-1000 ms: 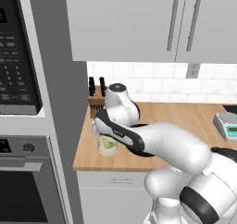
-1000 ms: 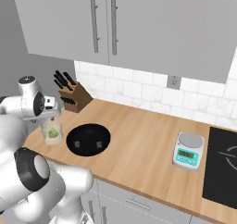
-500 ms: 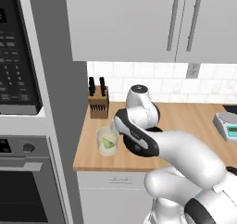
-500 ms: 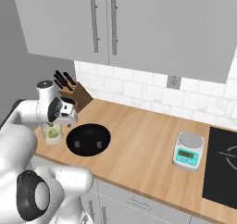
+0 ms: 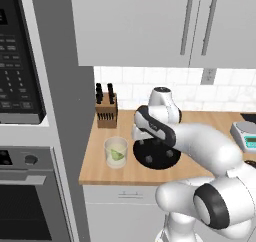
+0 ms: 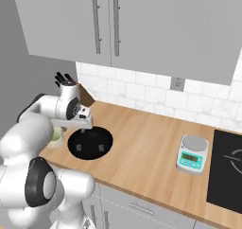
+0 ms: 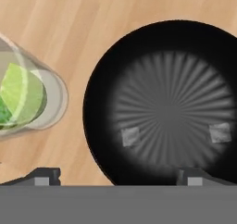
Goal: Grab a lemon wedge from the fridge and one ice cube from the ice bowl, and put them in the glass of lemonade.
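Observation:
The glass of lemonade stands near the counter's left end, and the lemon wedge lies inside it. Right beside the glass sits the ice bowl, a black dish holding two pale ice cubes. My gripper hangs open above the bowl's near-left rim with nothing between its fingers. From the base views the gripper points down over the ice bowl. My arm partly hides the glass in the right base view. The fridge is out of view.
A knife block stands against the wall behind the glass. A grey scale sits further right on the counter, beside a black cooktop. A microwave and oven fill the tall unit at left. Upper cupboards hang overhead.
My arm has swung rightward from above the glass to above the ice bowl. The gripper stayed open. The wedge stayed in the glass.

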